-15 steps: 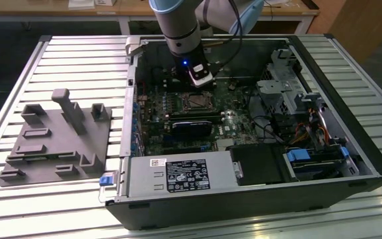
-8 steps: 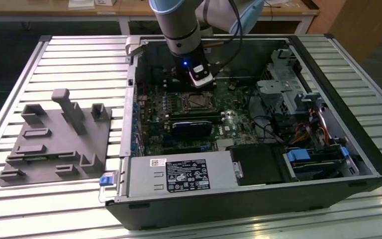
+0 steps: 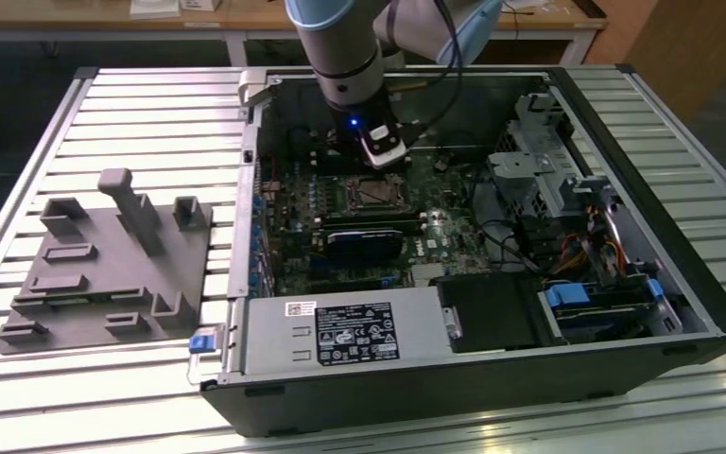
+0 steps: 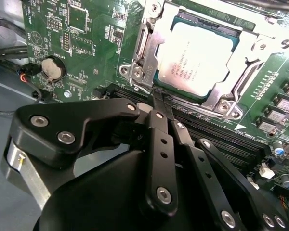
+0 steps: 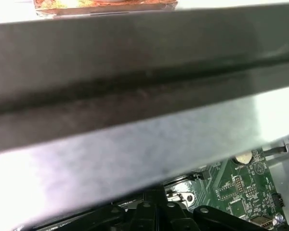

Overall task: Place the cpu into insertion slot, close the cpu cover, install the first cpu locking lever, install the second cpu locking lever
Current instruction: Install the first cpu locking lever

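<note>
The cpu (image 4: 197, 53) lies flat in its socket on the green motherboard, silvery top up. The cpu cover (image 4: 151, 36), a metal frame, lies down around it with the chip showing through its window. My gripper (image 4: 156, 96) is shut, and its black fingers (image 4: 159, 130) meet in a thin tip at the socket's near corner, touching or just above the frame's edge. In the exterior view the gripper (image 3: 385, 159) hangs inside the open computer case just behind the cpu (image 3: 370, 192). The locking levers lie down along the frame's sides.
A coin battery (image 4: 53, 69) and memory slots (image 4: 216, 130) flank the socket. The case wall (image 5: 135, 72) stands close by the wrist. A power supply (image 3: 337, 333), drive cage (image 3: 540, 161) and cables crowd the case. A grey fixture plate (image 3: 98, 274) lies at the exterior view's left.
</note>
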Controlling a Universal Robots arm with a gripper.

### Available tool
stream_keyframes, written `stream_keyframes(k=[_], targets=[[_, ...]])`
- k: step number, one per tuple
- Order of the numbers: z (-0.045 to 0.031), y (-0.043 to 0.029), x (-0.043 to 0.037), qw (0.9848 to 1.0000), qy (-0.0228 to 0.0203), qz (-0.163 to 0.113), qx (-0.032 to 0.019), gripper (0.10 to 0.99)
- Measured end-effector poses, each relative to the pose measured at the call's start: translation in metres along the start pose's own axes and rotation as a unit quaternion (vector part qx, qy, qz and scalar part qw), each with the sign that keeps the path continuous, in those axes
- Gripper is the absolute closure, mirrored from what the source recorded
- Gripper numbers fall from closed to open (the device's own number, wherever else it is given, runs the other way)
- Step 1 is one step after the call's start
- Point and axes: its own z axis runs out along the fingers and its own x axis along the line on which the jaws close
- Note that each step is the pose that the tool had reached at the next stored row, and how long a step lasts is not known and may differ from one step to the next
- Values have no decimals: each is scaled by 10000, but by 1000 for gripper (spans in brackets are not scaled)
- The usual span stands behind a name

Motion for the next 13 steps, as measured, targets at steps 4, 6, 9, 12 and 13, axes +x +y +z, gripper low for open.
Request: stream_keyframes(k=[4,6,9,12,13], targets=[[9,-3,-18,10000,3,4,-14,980],[10,-5,-26,10000,7,8,-27,980],[11,-10,-30,9999,31,39,-128,980],[10,-16,-32,9998,45,55,-182,980],[10,-17,-33,9998,45,55,-182,980]])
